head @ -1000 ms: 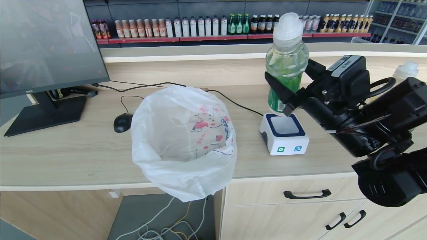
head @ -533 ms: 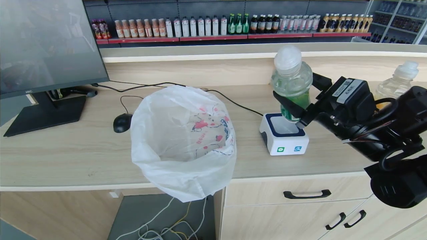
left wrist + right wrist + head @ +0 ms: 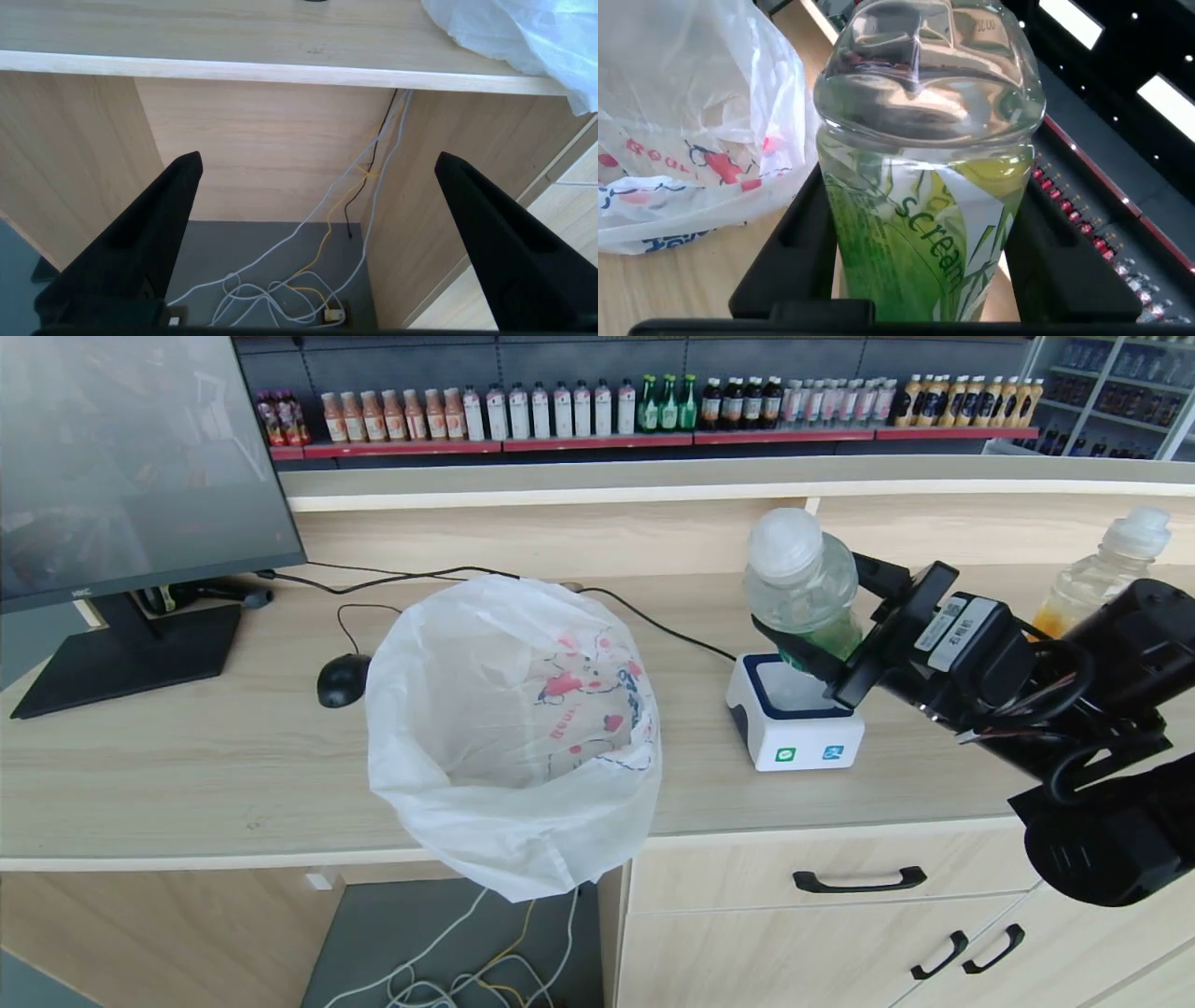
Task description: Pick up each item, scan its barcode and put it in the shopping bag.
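My right gripper (image 3: 822, 625) is shut on a clear bottle with a green label (image 3: 801, 588), tilted with its white cap toward me and its base just over the white barcode scanner (image 3: 794, 714). In the right wrist view the bottle (image 3: 924, 187) sits between the black fingers (image 3: 785, 257). The white shopping bag (image 3: 512, 728) hangs open at the counter's front edge, left of the scanner. My left gripper (image 3: 318, 233) hangs open below the counter, above cables on the floor.
A second bottle with orange liquid (image 3: 1102, 569) stands at the far right of the counter (image 3: 233, 756). A monitor (image 3: 121, 476) and a black mouse (image 3: 344, 679) are at the left, with cables across the back. Drawers (image 3: 859, 879) lie under the scanner.
My right gripper has lowered the bottle and tipped it from upright to tilted, bringing it down close over the scanner. The second bottle behind is now uncovered.
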### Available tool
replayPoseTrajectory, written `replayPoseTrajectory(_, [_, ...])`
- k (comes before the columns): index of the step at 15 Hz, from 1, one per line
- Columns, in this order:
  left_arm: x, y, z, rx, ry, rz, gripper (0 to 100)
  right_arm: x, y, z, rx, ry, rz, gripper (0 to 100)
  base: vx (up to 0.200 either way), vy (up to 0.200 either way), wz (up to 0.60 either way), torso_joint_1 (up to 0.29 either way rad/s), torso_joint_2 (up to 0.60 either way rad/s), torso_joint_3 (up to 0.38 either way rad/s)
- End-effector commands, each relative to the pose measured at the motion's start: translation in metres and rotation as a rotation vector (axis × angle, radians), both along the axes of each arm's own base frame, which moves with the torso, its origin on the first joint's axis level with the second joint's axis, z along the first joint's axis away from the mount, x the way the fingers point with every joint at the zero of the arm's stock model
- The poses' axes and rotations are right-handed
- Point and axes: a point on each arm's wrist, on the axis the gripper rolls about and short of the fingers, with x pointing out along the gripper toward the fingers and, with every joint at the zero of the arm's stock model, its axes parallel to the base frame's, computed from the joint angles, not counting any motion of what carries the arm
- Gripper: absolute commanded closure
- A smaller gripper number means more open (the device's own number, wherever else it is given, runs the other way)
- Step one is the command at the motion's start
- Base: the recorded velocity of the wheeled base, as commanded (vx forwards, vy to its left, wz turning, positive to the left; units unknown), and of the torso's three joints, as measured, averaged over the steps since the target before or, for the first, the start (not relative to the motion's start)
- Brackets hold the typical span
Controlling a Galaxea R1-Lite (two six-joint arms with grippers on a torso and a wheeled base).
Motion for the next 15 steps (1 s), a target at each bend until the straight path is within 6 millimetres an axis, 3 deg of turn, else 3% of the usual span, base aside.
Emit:
replayPoseTrajectory(1, [0.000, 0.000, 0.000, 0.000, 0.000, 0.000, 0, 0.003, 0.001, -0.005, -0.021, -0.004, 0.007, 100, 0.000, 0.000, 0.00, 0.000, 0.00, 0.000])
replayPoseTrajectory(11, [0.000, 0.000, 0.000, 0.000, 0.000, 0.000, 0, 0.018, 0.009, -0.011, -0.068, -0.040, 0.066, 100, 0.000, 0.000, 0.00, 0.000, 0.00, 0.000])
replayPoseTrajectory(15, [0.000, 0.000, 0.000, 0.000, 0.000, 0.000, 0, 0.021, 0.010, -0.005, -0.058, -0.062, 0.070, 100, 0.000, 0.000, 0.00, 0.000, 0.00, 0.000])
